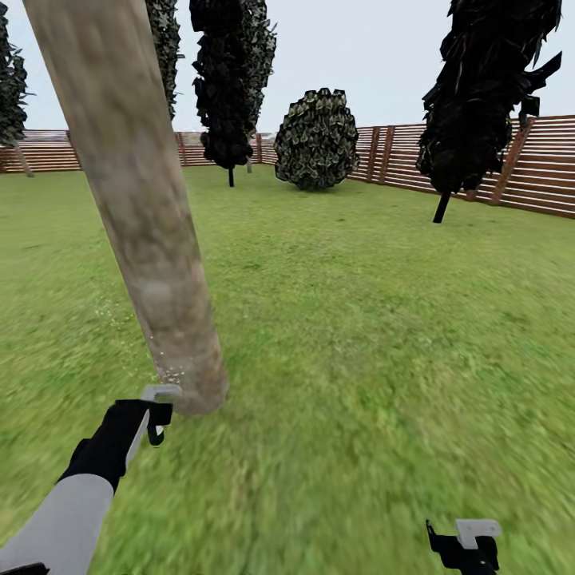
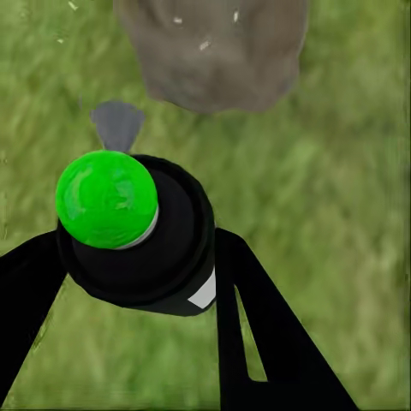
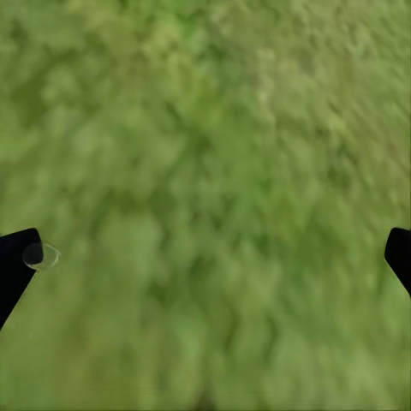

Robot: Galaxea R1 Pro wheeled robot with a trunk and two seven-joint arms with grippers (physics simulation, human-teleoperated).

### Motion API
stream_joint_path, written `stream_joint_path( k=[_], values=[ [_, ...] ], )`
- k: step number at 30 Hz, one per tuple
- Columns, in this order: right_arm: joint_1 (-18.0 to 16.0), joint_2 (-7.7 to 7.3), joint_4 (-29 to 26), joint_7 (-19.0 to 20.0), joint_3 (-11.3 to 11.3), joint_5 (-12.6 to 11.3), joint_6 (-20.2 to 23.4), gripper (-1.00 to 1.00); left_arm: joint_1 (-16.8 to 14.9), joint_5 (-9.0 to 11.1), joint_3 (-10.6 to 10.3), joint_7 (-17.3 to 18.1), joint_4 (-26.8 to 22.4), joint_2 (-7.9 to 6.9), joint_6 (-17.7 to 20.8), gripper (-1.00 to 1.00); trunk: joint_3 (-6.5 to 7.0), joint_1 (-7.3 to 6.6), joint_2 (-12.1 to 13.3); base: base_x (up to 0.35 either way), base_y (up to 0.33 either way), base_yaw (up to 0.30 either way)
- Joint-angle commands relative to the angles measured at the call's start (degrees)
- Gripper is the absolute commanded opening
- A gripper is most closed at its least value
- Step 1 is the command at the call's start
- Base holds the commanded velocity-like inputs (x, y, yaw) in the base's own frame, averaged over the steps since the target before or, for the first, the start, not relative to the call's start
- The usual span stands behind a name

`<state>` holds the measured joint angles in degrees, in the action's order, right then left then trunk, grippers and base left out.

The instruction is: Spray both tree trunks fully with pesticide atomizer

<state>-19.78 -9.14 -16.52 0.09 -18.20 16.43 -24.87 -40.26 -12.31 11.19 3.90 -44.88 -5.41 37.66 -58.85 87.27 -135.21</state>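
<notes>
Right gripper (image 1: 467,543): at the lower edge of the head view, low over the grass. In the right wrist view the two dark fingers (image 3: 15,265) stand far apart at both edges, with only grass between them. It is released and holds nothing.
Left gripper (image 1: 160,415): stretched forward on the left arm, just beside the foot of the near trunk. In the left wrist view its two black fingers (image 2: 257,325) are clenched on the bottle from both sides.
Bottle (image 2: 141,231): small, black and round, with a bright green cap on top. It sits between the left fingers and touches both. In the head view it is too small to make out.
Nozzle (image 2: 117,124): a small grey piece in front of the bottle, pointing toward the foot of the trunk.
Near trunk (image 1: 136,208): thick, pale grey-beige with brown patches, leaning to the left as it rises, narrower at the foot. Small pale specks lie on its lower part and in the air to its left.
Lawn (image 1: 359,319): green, blurry, all around the trunk.
Round bush (image 1: 317,140): far behind, near the fence.
Dark trees: one (image 1: 231,80) left of the bush, one (image 1: 487,88) at the right, both thin-stemmed.
Fence (image 1: 551,168): brown horizontal slats along the far edge of the lawn.
</notes>
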Motion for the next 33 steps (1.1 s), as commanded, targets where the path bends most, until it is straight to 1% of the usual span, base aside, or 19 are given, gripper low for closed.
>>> stream_joint_path(
  k=[1,3,6,7,8,10,13,15,16,17,19,22,24,25,26,27,29,30,33],
  values=[
    [0.00,0.00,0.00,0.00,0.00,0.00,0.00,1.00,-0.02,-0.01,-0.19,0.05,-1.19,-0.24,0.69,-1.00,0.00,0.00,0.00,0.000,0.000,0.027],
    [0.00,0.00,0.00,0.00,0.00,0.00,0.00,1.00,-0.93,-0.16,-0.31,0.10,-2.29,-0.81,1.15,-1.00,0.00,0.00,0.00,0.000,0.000,0.013],
    [0.00,-0.04,0.00,0.00,0.00,0.00,0.00,1.00,-2.74,0.05,-0.33,1.40,-2.51,-4.36,2.27,-1.00,0.00,0.00,0.00,0.000,0.000,0.002],
    [0.00,-0.05,0.00,0.00,0.00,0.00,0.00,1.00,-2.86,0.03,-0.37,2.47,-2.62,-4.69,3.07,-1.00,0.00,0.00,0.00,0.000,0.000,0.000],
    [0.00,-0.05,0.00,0.00,0.00,0.00,0.00,1.00,-2.98,0.01,-0.46,3.91,-2.79,-4.43,3.77,-1.00,0.00,0.00,0.00,0.000,0.000,0.000],
    [0.00,-0.03,0.00,0.00,0.00,0.00,0.00,1.00,-3.57,-0.04,-2.21,5.23,-2.91,-2.55,4.22,-1.00,0.00,0.00,0.00,0.000,0.000,0.000],
    [0.00,-0.05,0.00,0.01,0.00,0.00,0.00,1.00,-4.18,-0.03,-4.51,5.50,-2.95,-1.88,4.84,-1.00,0.00,0.00,0.00,0.000,0.000,0.000],
    [0.00,-0.08,0.00,0.02,0.00,0.01,0.00,1.00,-5.51,0.21,-5.29,5.76,-2.81,-2.52,6.68,-1.00,0.00,0.00,0.00,0.000,0.000,0.000],
    [0.00,-0.08,0.00,0.01,0.00,0.01,0.00,1.00,-6.34,0.28,-5.31,6.05,-2.78,-3.94,7.12,-1.00,0.00,0.00,0.00,0.000,0.000,0.000],
    [0.00,-0.09,0.00,0.00,0.00,0.02,0.00,1.00,-6.79,0.32,-5.30,7.13,-2.76,-5.93,7.36,-1.00,0.00,0.00,0.00,0.000,0.000,0.000],
    [0.00,-0.09,0.00,0.00,0.00,0.03,0.00,1.00,-7.11,0.05,-5.35,11.16,-2.84,-7.90,7.49,-1.00,0.00,0.00,0.00,0.000,0.000,0.000],
    [0.00,-0.09,0.00,0.02,0.00,0.02,0.00,1.00,-7.20,0.01,-5.72,12.86,-3.16,-7.58,8.39,-1.00,0.00,0.00,0.00,0.000,0.000,0.000],
    [0.00,-0.09,0.00,0.00,0.00,0.01,0.00,1.00,-8.25,0.06,-6.26,13.30,-4.43,-6.14,11.26,-1.00,0.00,0.00,0.00,0.000,0.000,0.000],
    [0.00,-0.09,0.00,0.00,0.00,0.02,0.00,1.00,-8.67,0.07,-6.32,13.36,-4.61,-6.00,12.07,-1.00,0.00,0.00,0.00,0.000,0.000,0.000],
    [0.00,-0.09,0.00,0.02,0.00,0.05,0.00,1.00,-10.86,0.07,-6.04,13.52,-4.81,-7.00,13.61,-1.00,0.00,0.00,0.00,0.000,0.000,0.000],
    [0.00,-0.09,0.00,0.01,0.00,0.05,0.00,1.00,-11.06,0.08,-5.96,13.55,-4.80,-7.65,13.66,-1.00,0.00,0.00,0.00,0.000,0.000,0.000],
    [0.00,-0.09,0.05,0.01,0.00,0.08,0.00,1.00,-11.28,0.29,-5.91,13.58,-4.84,-10.04,13.74,-1.00,0.00,0.00,0.00,0.000,0.000,0.000],
    [0.00,-0.09,0.07,0.02,0.00,0.09,0.00,1.00,-11.30,0.29,-5.96,13.59,-4.89,-10.40,13.75,-1.00,0.00,0.00,0.00,0.000,0.000,0.000],
    [0.00,-0.09,0.08,0.02,0.00,0.09,0.00,1.00,-11.39,0.27,-6.20,13.57,-5.02,-10.18,13.76,-1.00,0.00,0.00,0.00,0.000,0.000,0.000]
  ],
)
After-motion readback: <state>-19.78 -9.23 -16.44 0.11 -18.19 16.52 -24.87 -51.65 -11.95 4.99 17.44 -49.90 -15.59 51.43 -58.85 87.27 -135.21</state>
